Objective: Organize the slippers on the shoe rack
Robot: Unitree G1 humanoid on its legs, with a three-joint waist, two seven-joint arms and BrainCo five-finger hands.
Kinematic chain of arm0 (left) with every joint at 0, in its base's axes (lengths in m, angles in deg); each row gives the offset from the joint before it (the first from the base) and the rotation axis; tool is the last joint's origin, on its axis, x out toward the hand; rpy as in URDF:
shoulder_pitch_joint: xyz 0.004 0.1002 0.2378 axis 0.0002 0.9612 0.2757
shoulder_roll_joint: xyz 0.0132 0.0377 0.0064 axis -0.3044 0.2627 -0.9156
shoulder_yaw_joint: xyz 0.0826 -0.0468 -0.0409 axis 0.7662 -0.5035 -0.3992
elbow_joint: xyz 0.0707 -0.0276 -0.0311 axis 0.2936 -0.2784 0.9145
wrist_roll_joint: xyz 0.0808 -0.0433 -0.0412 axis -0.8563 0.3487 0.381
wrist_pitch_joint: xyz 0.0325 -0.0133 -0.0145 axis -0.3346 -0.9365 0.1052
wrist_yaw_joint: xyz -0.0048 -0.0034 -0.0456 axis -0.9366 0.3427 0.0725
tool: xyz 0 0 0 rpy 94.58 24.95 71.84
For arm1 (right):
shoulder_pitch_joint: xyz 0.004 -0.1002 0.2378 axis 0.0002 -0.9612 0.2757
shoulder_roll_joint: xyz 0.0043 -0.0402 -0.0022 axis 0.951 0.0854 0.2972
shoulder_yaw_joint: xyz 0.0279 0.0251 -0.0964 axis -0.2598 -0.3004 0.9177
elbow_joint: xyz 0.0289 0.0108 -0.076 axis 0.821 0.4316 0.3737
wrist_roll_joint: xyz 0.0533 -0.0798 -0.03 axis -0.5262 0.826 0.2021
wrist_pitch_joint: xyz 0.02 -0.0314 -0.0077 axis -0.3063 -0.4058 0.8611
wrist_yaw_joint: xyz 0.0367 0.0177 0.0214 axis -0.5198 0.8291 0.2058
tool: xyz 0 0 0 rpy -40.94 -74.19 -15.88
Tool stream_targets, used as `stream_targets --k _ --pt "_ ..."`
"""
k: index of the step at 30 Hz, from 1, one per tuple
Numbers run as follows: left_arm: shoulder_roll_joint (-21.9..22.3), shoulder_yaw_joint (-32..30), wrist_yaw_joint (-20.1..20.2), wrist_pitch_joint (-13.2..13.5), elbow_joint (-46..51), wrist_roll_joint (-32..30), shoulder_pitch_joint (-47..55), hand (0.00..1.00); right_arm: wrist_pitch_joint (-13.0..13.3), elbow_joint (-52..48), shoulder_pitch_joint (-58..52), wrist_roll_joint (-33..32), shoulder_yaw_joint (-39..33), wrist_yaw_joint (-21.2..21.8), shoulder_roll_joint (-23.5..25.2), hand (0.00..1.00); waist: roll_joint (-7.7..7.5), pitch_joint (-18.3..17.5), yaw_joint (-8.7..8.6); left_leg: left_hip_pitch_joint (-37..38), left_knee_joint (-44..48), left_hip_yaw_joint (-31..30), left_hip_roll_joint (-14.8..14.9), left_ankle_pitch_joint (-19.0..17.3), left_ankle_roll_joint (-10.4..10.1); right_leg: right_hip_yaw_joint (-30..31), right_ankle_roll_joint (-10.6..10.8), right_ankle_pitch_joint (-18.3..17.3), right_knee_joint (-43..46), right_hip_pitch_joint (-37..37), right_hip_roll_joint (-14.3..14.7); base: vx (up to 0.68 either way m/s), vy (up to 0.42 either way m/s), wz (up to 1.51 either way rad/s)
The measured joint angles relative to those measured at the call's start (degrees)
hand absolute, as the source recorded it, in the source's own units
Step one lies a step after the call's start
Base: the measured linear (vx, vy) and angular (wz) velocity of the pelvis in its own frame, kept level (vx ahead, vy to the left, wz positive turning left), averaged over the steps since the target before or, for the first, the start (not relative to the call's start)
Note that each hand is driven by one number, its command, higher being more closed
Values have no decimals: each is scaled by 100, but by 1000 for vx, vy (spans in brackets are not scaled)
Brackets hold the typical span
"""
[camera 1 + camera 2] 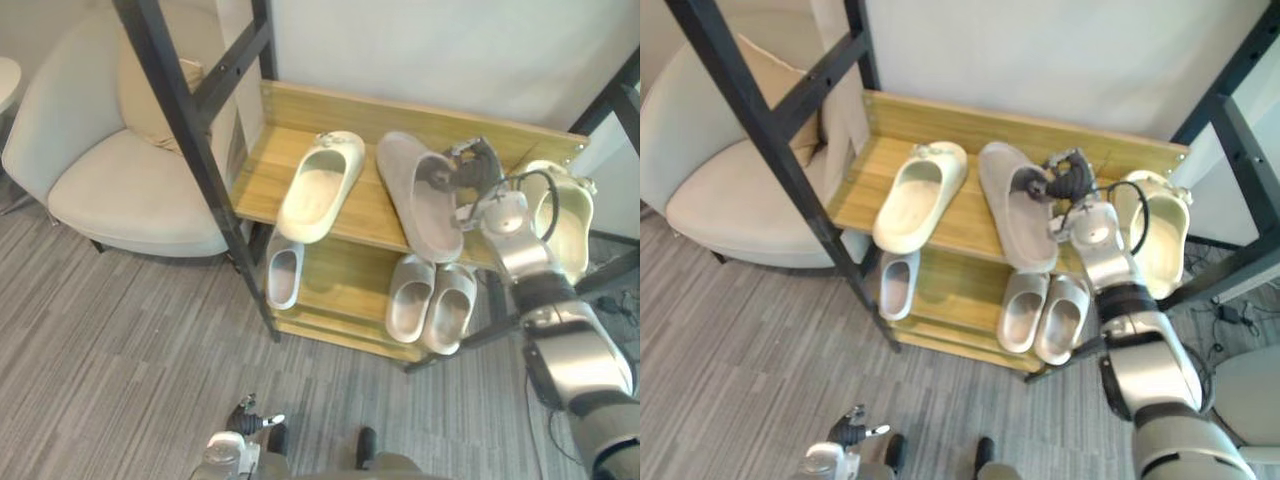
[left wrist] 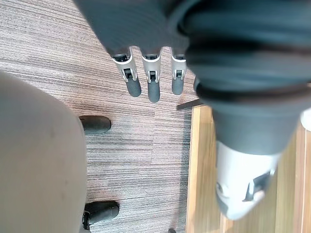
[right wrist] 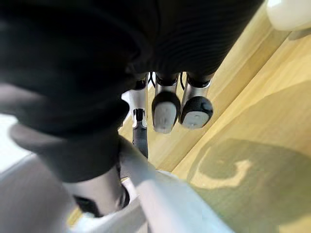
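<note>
On the rack's top shelf (image 1: 260,175) a cream slipper (image 1: 320,185) lies sole down. Beside it a grey-pink slipper (image 1: 420,200) lies with its sole down. My right hand (image 1: 472,165) reaches over that slipper's right edge, and its curled fingers (image 3: 165,109) and thumb pinch the slipper's rim (image 3: 165,204). A second cream slipper (image 1: 555,215) sits at the rack's right end, just behind my right forearm. The lower shelf carries a single white slipper (image 1: 283,275) and a pale pair (image 1: 430,300). My left hand (image 1: 235,455) hangs low over the carpet with straight fingers (image 2: 153,87), holding nothing.
A cream armchair (image 1: 110,170) stands left of the rack. A slanted black metal post (image 1: 190,130) crosses in front of the rack's left end, and another black post (image 1: 1230,120) stands at the right. A white wall backs the rack. Grey carpet (image 1: 120,350) lies in front.
</note>
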Motion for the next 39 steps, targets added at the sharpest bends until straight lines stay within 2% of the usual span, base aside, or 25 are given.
stream_targets --k 7,8,13,18,23,29,35,37,39 --pt "-26 3 12 -71 26 -11 16 0 51 -1356 -1035 -223 -80 65 75 100 -67 -44 -29 42 1 34 6 -5 -3 34 1 1 -1 25 1 -10 2 -1" --pt "-35 2 16 -72 27 -12 23 0 58 -1783 -1414 -242 -228 93 232 100 -84 -62 -44 43 2 36 10 -5 -4 41 2 1 -1 23 3 0 0 0" --pt "-40 -7 19 -73 27 -117 71 0 113 -2770 -2184 -334 -249 237 320 100 -87 -136 -113 41 3 39 8 -5 -3 67 6 4 -3 6 -1 -3 3 -2" --pt "-38 -17 35 -75 15 -236 115 0 316 -3983 -3009 -495 -793 322 666 100 -62 -185 -245 56 6 141 10 -7 -3 119 28 18 -14 -2 -2 -7 4 -4" --pt "19 -93 143 -74 -57 -253 177 0 529 -4824 -3797 -687 -886 513 870 100 5 -352 -277 31 199 184 9 -145 -2 203 33 20 -20 15 -10 -5 7 -9" --pt "140 -99 152 -67 -157 -351 214 0 657 -5144 -4563 -722 -877 850 1073 100 185 -532 -296 28 222 186 19 -161 -5 203 54 34 -75 48 -5 -1 0 -1" --pt "140 -87 248 -56 -174 -399 228 0 671 -4998 -4966 -697 -526 1152 1042 100 259 -555 -302 -2 259 204 23 -177 -10 201 68 56 -123 58 -3 0 0 0" --pt "128 -7 247 -25 -154 -405 190 0 700 -4740 -4928 -658 -259 1186 951 100 274 -508 -290 -360 736 232 10 -382 -2 197 68 59 14 -126 -32 -28 7 1" --pt "148 21 248 56 -148 -386 -58 0 705 -4424 -4534 -605 109 1172 598 100 478 -86 -287 -1224 2001 184 37 -858 2 146 43 -34 552 -614 -17 -146 19 4"
